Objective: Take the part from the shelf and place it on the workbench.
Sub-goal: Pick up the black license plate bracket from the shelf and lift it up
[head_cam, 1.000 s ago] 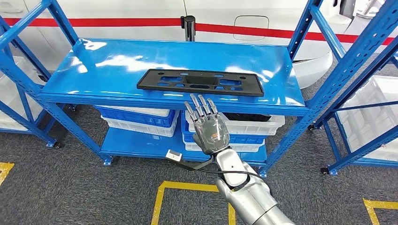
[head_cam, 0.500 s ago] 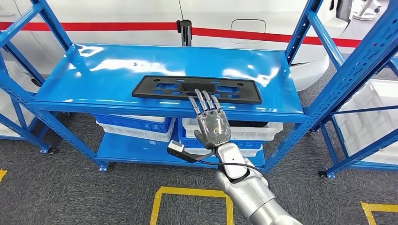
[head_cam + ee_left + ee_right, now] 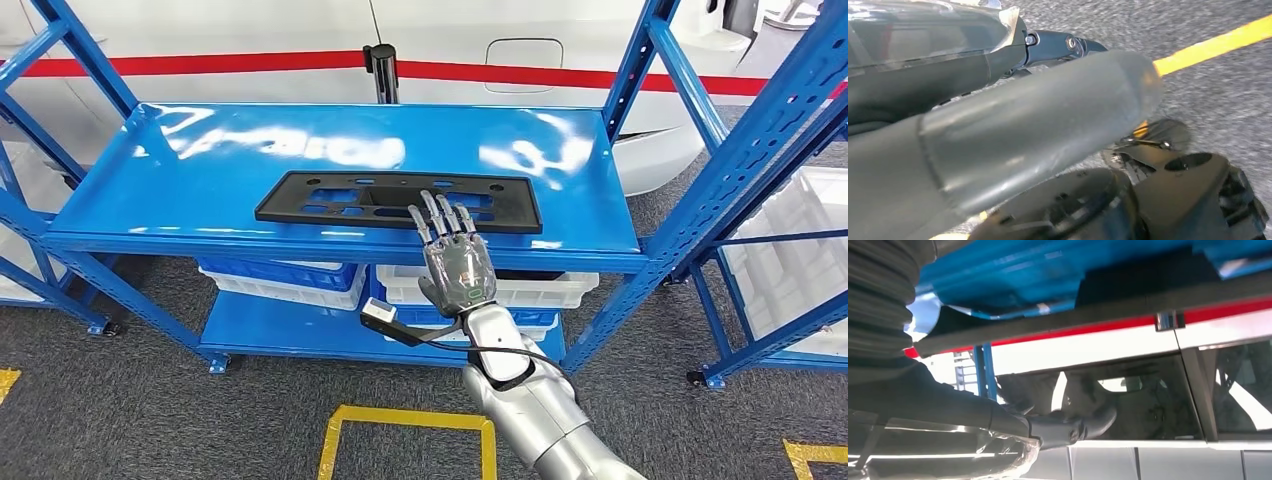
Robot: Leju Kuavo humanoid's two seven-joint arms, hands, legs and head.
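One black part (image 3: 398, 200) is lying flat near the front edge of the top blue shelf (image 3: 200, 170), long axis left-right. The right hand (image 3: 455, 262) is being held just near of it, fingers apart, tips overlapping its near edge, contact unclear. Left hand (image 3: 998, 130): finger state cannot be told.

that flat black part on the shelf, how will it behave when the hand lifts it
The black part looks like thin moulded plastic with cut-outs, so probably light and fairly stiff. It is long, so it may tilt if gripped off-centre. On the glossy blue shelf it will likely slide when pushed.
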